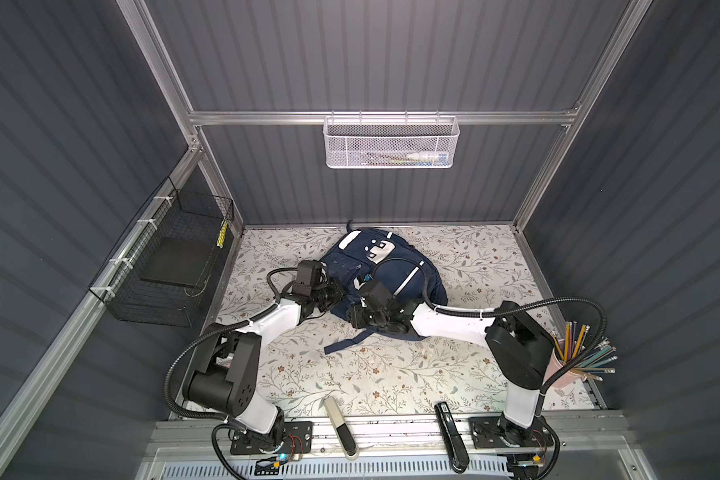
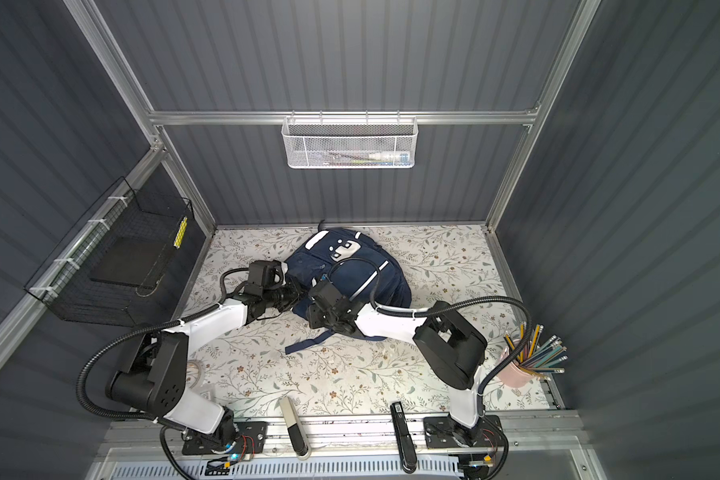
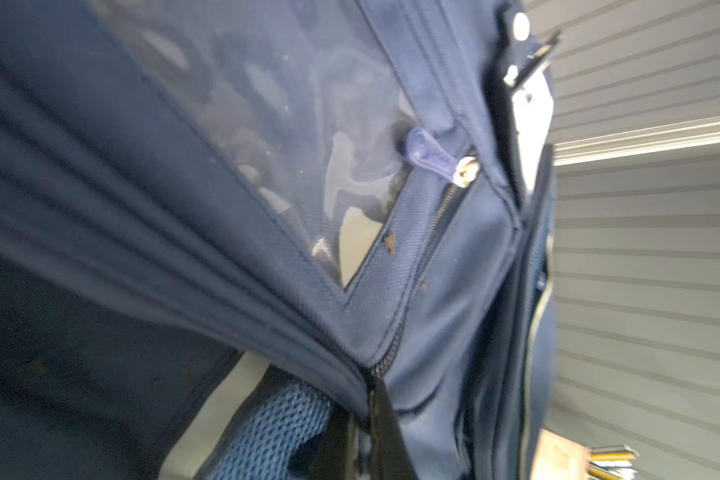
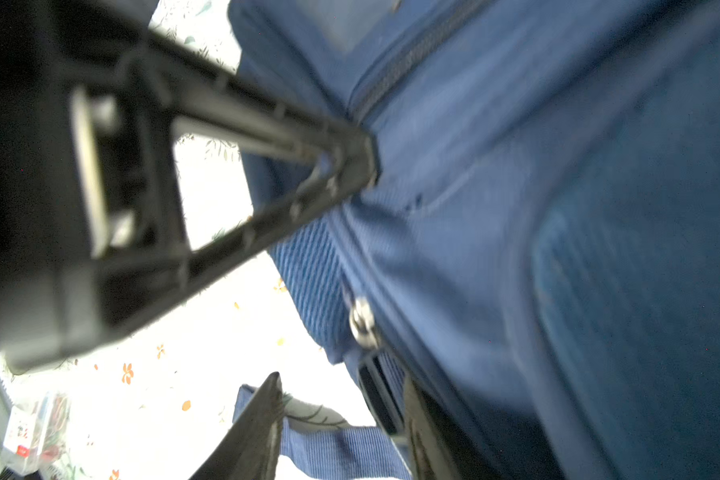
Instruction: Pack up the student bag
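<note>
Plainly, the bag [image 1: 346, 266] lies on the floral bench [image 1: 350, 374]. At the bag's near edge the left pincer [image 4: 358, 166] is clamped tight on its fabric, just beside a zip [image 4: 395, 66]. The right pincer [image 4: 341, 415] hangs there too, jaws apart, over the bag's loose strap [image 4: 341, 453]

Navy student bag [image 1: 350, 266] w/ white stripes; floral table [image 1: 391, 374]; pink cup [image 1: 568, 376].

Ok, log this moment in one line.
left gripper: jaws shut on large navy-blue fabric backpack at zip | right gripper: jaws apart by backpack's edge | backpack: lying on floral-print tabletop
</note>
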`<state>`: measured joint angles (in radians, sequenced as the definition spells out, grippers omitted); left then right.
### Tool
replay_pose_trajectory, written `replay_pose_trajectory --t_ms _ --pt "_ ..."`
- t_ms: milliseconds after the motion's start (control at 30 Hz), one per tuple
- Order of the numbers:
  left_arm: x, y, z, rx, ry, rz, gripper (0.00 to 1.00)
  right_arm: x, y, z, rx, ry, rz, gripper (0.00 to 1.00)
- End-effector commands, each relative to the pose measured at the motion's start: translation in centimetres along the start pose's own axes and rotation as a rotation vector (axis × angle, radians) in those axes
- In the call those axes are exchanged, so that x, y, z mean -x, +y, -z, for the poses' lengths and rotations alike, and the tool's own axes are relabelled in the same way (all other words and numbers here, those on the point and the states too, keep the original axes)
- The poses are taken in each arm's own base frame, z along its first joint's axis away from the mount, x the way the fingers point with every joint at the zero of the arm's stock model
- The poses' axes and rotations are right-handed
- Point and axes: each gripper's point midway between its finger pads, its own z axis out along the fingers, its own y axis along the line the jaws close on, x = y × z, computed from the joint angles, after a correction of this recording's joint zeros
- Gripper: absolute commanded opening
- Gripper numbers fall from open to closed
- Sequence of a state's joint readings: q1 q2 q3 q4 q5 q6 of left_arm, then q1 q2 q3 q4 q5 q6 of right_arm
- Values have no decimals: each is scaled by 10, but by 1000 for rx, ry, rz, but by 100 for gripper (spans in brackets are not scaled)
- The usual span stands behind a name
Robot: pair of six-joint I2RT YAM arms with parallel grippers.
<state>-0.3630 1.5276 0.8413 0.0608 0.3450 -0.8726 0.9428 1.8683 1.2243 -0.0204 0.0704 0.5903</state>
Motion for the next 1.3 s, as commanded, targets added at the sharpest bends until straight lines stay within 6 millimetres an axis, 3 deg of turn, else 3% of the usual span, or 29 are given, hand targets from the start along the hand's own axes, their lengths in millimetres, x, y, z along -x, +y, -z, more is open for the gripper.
replay_pose_trajectory --t_ms 0,67,233,400,500,767,900,1000,1100,1167,1267 --pt "-42 -22 12 -81 116 19 0 27 -33 3 -123 -98 8 49" --pt "-52 -25 12 -87 130 28 0 31 -31 2 -114 -116 7 49" --pt "-81 -34 4 -114 175 42 0 28 -39 -4 -143 -91 17 25" --pt "-76 -29 12 -63 139 4 0 20 -58 11 -160 -80 8 7" --pt "-71 -25 12 -28 124 -21 0 16 -52 23 -111 -66 53 0" --pt "-26 9 22 109 -3 -59 0 -11 -66 61 -68 -5 28 0" --pt "-15 1 23 47 -8 -25 0 -23 -81 74 -94 40 12 0" --pt "-28 -18 14 -43 47 14 0 -21 -51 74 45 17 37 3" --pt "-42 -35 8 -126 78 57 0 -14 -18 72 131 -24 51 25" --pt "-47 -40 9 -135 78 58 0 -12 -8 65 152 -27 43 32" --pt "-53 -54 12 -174 90 62 0 -6 -9 52 119 -27 37 40"
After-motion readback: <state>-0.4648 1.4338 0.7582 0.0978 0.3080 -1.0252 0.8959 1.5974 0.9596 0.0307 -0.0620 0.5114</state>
